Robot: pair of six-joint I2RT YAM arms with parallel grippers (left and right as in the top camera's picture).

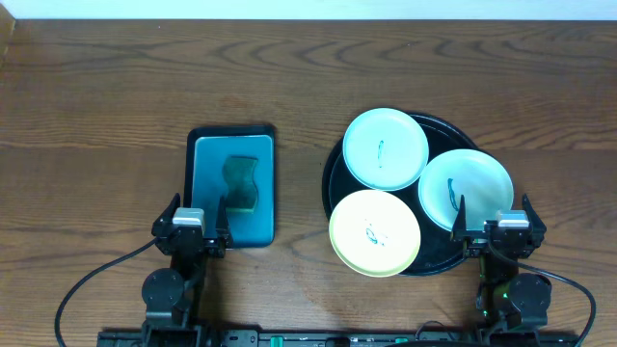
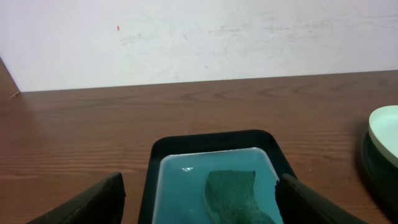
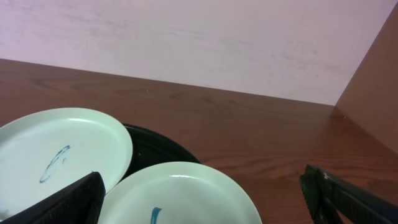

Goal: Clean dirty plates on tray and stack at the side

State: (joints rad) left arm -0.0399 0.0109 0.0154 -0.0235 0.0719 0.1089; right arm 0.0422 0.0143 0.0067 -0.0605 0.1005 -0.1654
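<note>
On the round black tray [image 1: 440,133] lie the back mint plate [image 1: 386,148], the right mint plate [image 1: 466,189] and the yellow plate [image 1: 375,232], each with a small blue-green smear. My right gripper [image 1: 493,214] is open wide by the right mint plate, holding nothing. My left gripper [image 1: 200,208] is open too, by the teal tray [image 1: 204,154] with the green sponge [image 1: 242,183].

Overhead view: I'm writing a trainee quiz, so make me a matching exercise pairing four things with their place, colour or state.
Column one:
1 yellow plate
2 sponge
3 round tray
4 left claw

Column two:
A lying in the teal tray
B glossy black
C open, above the teal tray's near end
D on the round tray's near-left side

Pairs: 1-D, 2-A, 3-B, 4-C
</note>
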